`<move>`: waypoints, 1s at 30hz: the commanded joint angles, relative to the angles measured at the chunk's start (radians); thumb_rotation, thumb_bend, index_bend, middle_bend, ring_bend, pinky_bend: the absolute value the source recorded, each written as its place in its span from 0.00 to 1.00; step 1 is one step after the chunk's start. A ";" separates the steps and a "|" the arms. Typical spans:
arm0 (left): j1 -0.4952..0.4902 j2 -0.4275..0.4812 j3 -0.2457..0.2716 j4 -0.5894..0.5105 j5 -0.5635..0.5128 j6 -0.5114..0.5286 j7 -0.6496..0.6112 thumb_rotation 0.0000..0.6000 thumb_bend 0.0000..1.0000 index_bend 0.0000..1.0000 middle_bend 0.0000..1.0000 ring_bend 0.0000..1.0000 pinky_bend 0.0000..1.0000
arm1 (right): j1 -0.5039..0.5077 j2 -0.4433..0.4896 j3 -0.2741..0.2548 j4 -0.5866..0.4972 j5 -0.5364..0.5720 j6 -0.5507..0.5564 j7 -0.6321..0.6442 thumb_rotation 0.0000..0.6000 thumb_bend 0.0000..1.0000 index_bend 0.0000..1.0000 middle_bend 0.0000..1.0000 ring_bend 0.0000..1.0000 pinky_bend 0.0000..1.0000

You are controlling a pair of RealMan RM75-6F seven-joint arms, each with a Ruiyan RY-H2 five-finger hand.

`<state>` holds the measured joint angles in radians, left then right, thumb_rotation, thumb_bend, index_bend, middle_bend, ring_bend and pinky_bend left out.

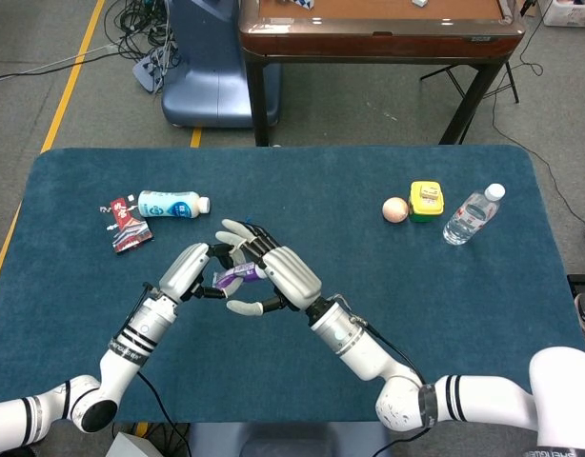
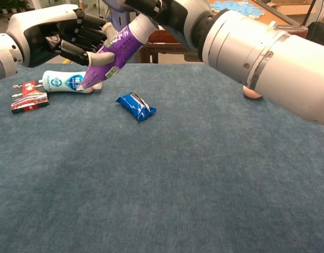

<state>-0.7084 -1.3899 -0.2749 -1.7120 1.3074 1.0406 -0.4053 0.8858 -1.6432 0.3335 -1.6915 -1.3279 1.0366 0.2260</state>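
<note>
Left robot hand (image 1: 190,270): raised above the worktop, fingers curling onto the lower end of a purple plastic tube with a white label (image 2: 115,54); one fingertip (image 2: 100,58) is pressing against its side.
Right robot hand (image 1: 273,276): held wide open beside the upper end of the same purple tube, fingers not gripping it; most of the hand is running out of the chest view at the top.
Purple tube: hanging tilted in the air between both hands, lower tip pointing down-left, not touching the cloth.
Below the hands: blue foil snack packet (image 2: 136,106) is lying on the dark blue cloth worktop (image 1: 445,314), near the tube's tip but apart.
Further left: white plastic bottle with a blue label (image 1: 169,204) is lying on its side, just beside a red and white packet (image 1: 124,226).
Far right: pale egg-shaped ball (image 1: 394,209) is sitting against a yellow-lidded green tub (image 1: 426,201); clear water bottle (image 1: 472,214) is standing near them.
</note>
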 commanded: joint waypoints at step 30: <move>0.012 0.035 0.059 0.048 0.048 -0.028 0.026 1.00 0.47 0.63 0.73 0.45 0.44 | -0.081 0.252 -0.022 -0.177 -0.068 0.064 -0.175 0.35 0.09 0.00 0.00 0.00 0.00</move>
<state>-0.6930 -1.3587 -0.2199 -1.6661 1.3565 1.0219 -0.3847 0.8121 -1.4044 0.3162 -1.8593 -1.3926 1.0988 0.0605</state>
